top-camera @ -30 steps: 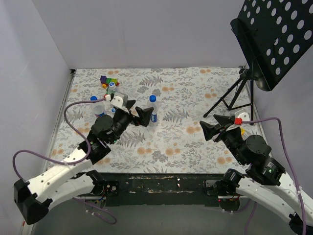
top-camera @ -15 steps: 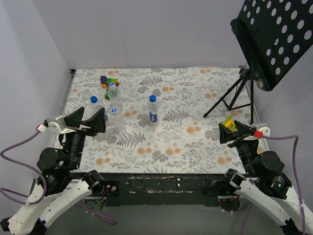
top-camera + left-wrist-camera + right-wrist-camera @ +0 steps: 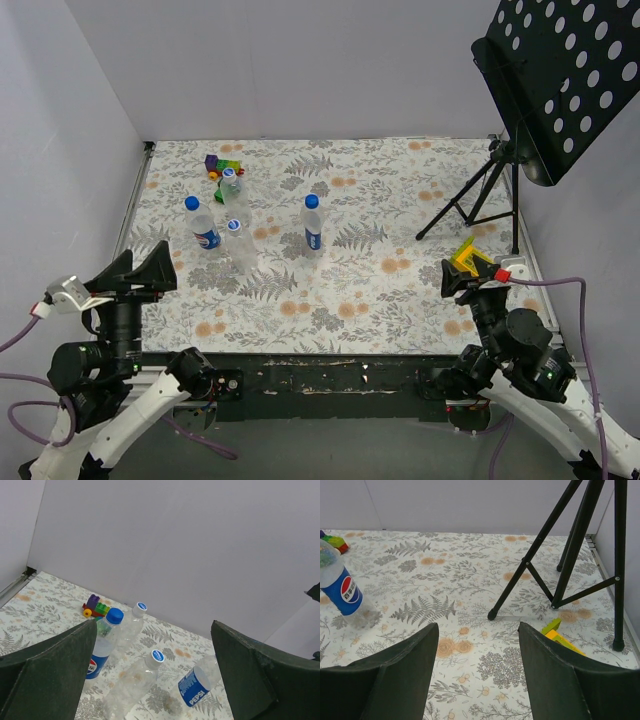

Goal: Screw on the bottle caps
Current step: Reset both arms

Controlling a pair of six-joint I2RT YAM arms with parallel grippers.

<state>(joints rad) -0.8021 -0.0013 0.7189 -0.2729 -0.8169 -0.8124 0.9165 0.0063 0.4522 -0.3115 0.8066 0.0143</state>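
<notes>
Four clear bottles stand upright at the table's left middle, each with a cap on its neck. One Pepsi-labelled bottle [image 3: 205,235] has a blue cap [image 3: 191,203], another [image 3: 313,230] a blue cap [image 3: 312,201]. Two unlabelled bottles [image 3: 232,188] [image 3: 241,248] carry pale caps. My left gripper [image 3: 135,275] is open and empty near the front left edge, well short of them. Its wrist view [image 3: 154,625] shows the bottles [image 3: 102,640] [image 3: 131,685] ahead between the fingers. My right gripper [image 3: 470,283] is open and empty at the front right [image 3: 478,627]; one Pepsi bottle [image 3: 341,587] shows far left.
A black music stand [image 3: 560,80] on a tripod [image 3: 480,200] stands at the back right; its legs [image 3: 535,565] spread ahead of my right gripper. Yellow-green blocks [image 3: 560,636] lie by the right gripper. Coloured toy blocks [image 3: 222,163] sit behind the bottles. Walls close in left and back.
Both arms have pulled back toward the near edge. The left gripper has moved away from the bottles to the front left corner. The bottles have not moved.
</notes>
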